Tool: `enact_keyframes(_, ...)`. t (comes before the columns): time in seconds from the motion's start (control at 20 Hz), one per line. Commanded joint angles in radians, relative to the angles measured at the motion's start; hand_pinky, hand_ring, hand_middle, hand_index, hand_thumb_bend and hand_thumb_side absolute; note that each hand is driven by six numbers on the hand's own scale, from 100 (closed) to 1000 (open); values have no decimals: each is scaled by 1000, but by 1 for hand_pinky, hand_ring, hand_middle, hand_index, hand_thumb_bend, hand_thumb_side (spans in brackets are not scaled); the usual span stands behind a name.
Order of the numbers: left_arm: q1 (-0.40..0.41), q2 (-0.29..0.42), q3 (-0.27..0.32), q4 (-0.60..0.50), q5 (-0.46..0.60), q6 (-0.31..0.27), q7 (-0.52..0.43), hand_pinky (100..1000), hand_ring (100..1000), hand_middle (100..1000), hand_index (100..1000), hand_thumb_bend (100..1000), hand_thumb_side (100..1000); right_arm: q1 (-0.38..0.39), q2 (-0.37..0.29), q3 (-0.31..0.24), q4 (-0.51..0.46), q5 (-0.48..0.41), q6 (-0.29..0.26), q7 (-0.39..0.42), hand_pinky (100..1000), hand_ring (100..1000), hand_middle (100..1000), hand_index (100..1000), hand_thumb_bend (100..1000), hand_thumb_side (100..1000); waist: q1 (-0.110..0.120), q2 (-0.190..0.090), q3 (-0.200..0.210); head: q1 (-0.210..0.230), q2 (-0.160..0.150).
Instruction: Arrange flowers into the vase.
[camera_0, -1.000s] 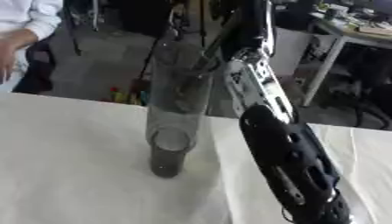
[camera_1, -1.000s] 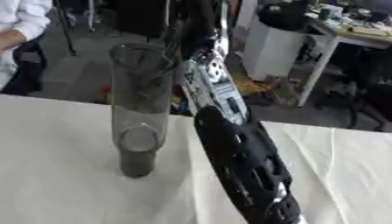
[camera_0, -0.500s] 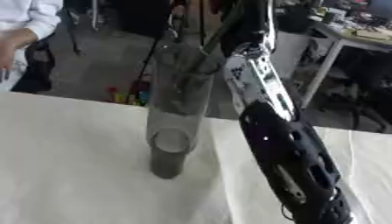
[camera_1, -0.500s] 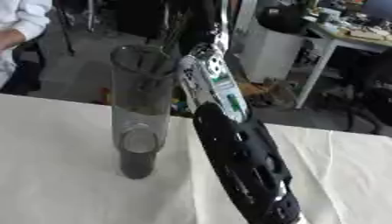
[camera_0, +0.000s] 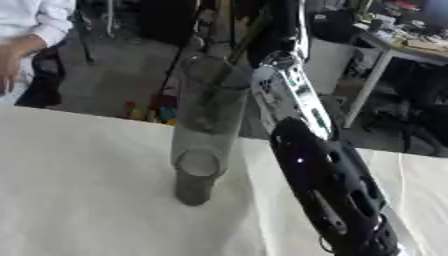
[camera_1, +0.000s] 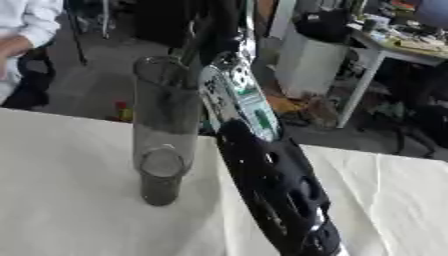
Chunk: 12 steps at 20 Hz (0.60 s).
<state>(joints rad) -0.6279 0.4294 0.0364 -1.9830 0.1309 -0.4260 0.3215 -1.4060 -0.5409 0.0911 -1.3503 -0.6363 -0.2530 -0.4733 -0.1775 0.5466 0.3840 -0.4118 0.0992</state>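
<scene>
Tall clear glass vase (camera_0: 203, 135) stands upright on the table (camera_0: 79, 185), which is covered in a pale, slightly creased cloth. Vase sits left of centre, toward the far edge of the table. Its base looks darker grey; a round glint shows partway up the wall. Rim is open at the top, seen against the dim floor behind.

Right arm (camera_0: 328, 185) enters from the lower right and runs up and away, just right of the vase. Near section is a black perforated shell; farther up, a silver section with a green mark (camera_1: 236, 102). In the right eye view the arm overlaps the vase's right wall; cannot tell whether they touch.

The arm's far end rises above the vase rim into a dark background. The right hand cannot be made out there, so the state of its fingers cannot be told: open, closed or gripping.

A thin greenish stem (camera_0: 249, 37) slants above the vase mouth, beside the upper arm. Cannot tell whether its lower end is inside the vase, or what holds it. No bloom can be made out.

Left hand shows in neither view.

Far left: a person in a white sleeve (camera_0: 39, 20), off the table, touching nothing on it. Far right: a white table leg (camera_0: 367, 92) and a cluttered desk (camera_1: 407, 42) behind.
</scene>
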Motion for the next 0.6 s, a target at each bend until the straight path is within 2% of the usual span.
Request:
enact_keyframes(0.05, -14, 8, 7, -17, 4, -1, 0, 807, 917, 800, 894, 100, 1000, -10, -18, 5, -25, 33, 28, -10, 100, 100, 100, 183, 100, 269, 7, -38, 3, 1, -5)
enact_keyframes(0.6, -16, 6, 10, -17, 10, -2, 3, 808, 916, 799, 894, 100, 1000, 12, -30, 28, -19, 109, 90, -7, 100, 100, 100, 203, 100, 257, -1, -33, 0, 5, -4)
